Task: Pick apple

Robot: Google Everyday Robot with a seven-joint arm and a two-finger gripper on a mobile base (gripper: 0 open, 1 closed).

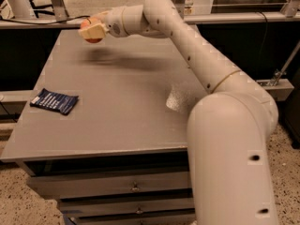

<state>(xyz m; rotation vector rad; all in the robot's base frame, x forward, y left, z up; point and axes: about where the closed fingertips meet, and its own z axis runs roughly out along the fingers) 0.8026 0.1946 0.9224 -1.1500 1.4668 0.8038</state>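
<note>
The apple (95,39) is small and red-orange, and only parts of it show between the cream fingers (92,30). My gripper (93,29) is shut on the apple and holds it above the far left part of the grey table (122,107). The apple and gripper cast a shadow (99,55) on the tabletop below them. My arm (197,55) reaches from the lower right across the table to that spot.
A dark blue packet (54,101) lies flat near the table's left edge. The table has drawers (135,187) along its front. Metal frames and a rail (234,18) stand behind the table. The floor is speckled.
</note>
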